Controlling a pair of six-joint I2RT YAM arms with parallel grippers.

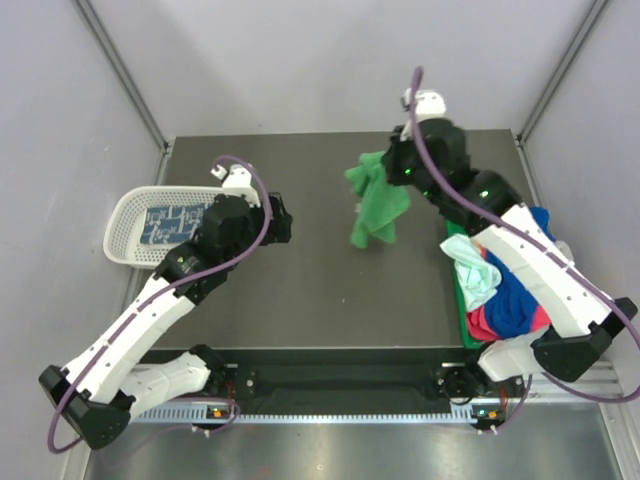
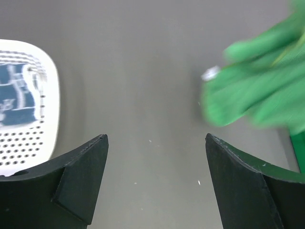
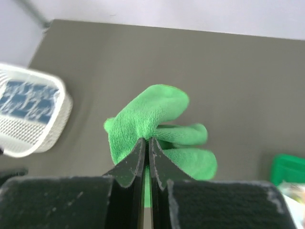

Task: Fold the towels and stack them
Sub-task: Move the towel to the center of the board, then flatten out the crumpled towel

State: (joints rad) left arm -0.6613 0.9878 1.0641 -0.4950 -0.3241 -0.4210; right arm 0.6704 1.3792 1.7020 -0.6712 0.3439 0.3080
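Note:
My right gripper is shut on a green towel and holds it bunched and hanging above the table's middle right; its jaws pinch the cloth in the right wrist view. The green towel also shows blurred in the left wrist view. My left gripper is open and empty over the table, left of the towel. A blue-and-white patterned towel lies folded in the white mesh basket. A pile of pale mint-white, royal blue and pink/red towels lies in the bin at the right.
The green plastic bin sits at the table's right edge, partly under my right arm. The white mesh basket also shows at the left of both wrist views. Grey walls close in the table.

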